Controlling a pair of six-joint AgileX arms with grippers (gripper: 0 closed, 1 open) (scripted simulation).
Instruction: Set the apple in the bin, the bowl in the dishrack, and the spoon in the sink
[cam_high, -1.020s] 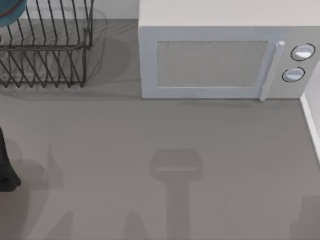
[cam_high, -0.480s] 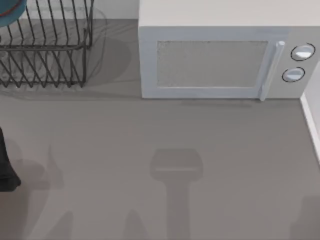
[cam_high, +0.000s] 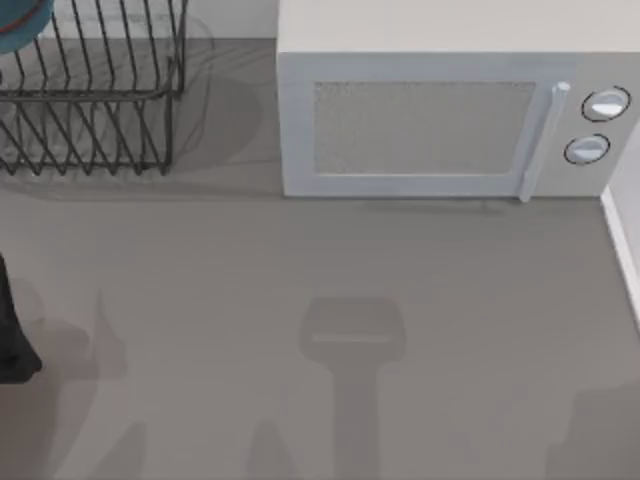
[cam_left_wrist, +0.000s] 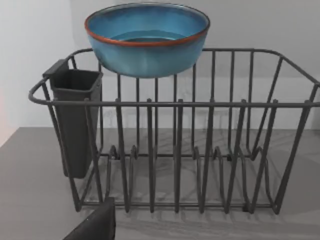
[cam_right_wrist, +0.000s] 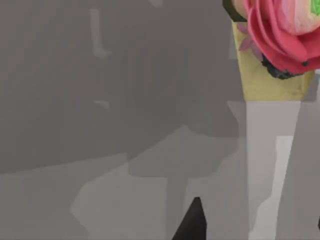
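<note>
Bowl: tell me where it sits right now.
The bowl rests atop the black wire dishrack at its back rim, above the dark utensil cup; in the top view it sits at the table's far left, left of the microwave.

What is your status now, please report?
Left arm at table's left edge. Bowl perched atop dishrack back rail. Microwave beside rack, not obstructing.

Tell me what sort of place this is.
Likely a kitchen counter, in a rendered scene. A black wire dishrack with a blue bowl perched on its back rail stands beside a light grey microwave on a grey worktop.
</note>
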